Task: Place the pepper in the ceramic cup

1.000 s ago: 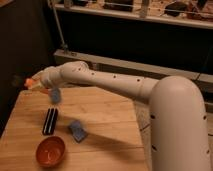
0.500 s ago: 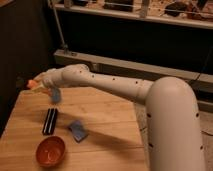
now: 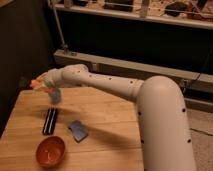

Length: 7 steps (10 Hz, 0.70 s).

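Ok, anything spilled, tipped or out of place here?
Nothing stands out. The gripper holds the pepper over the far-left corner of the table, near the upright ceramic cup; black bar, blue block and orange bowl sit apart.

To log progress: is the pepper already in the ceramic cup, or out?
Out. The pepper sticks out of the gripper, shut on it, up and left of the ceramic cup.

I can read no writing, label or number anywhere: none on the arm (image 3: 120, 90), none on the table (image 3: 110, 117). The tool (image 3: 41, 85) hangs over the table's far left corner, clamped on the pepper (image 3: 34, 83).
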Motion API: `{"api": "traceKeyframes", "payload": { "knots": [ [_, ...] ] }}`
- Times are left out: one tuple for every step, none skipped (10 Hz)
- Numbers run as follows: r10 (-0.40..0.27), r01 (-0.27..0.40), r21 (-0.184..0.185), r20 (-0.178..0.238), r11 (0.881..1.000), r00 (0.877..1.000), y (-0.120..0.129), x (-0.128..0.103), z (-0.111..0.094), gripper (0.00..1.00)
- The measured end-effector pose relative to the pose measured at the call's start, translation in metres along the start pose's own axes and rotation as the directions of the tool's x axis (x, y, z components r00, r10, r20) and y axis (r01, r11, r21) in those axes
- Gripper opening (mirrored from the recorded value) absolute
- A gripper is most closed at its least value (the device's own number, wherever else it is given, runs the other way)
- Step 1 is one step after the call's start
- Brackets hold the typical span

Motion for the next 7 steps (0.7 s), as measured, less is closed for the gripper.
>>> {"api": "traceKeyframes", "payload": {
  "knots": [
    [-0.001, 0.0, -0.003, -0.02, 1.0, 1.0, -0.004, 0.007, 0.007, 0.0],
    [0.0, 0.0, -0.006, -0.029, 1.0, 1.0, -0.006, 0.009, 0.012, 0.0],
    [0.001, -0.001, -0.008, -0.039, 1.0, 0.999, -0.008, 0.012, 0.016, 0.0],
    [0.005, -0.006, -0.008, -0.051, 1.0, 0.999, -0.013, 0.018, 0.02, 0.0],
    [0.009, -0.009, -0.008, -0.053, 1.0, 0.999, -0.015, 0.019, 0.022, 0.0],
    [0.008, -0.008, -0.012, -0.054, 1.0, 0.998, -0.016, 0.021, 0.027, 0.0],
    [0.011, -0.011, -0.011, -0.053, 1.0, 0.999, -0.021, 0.024, 0.03, 0.0]
  ]
}}
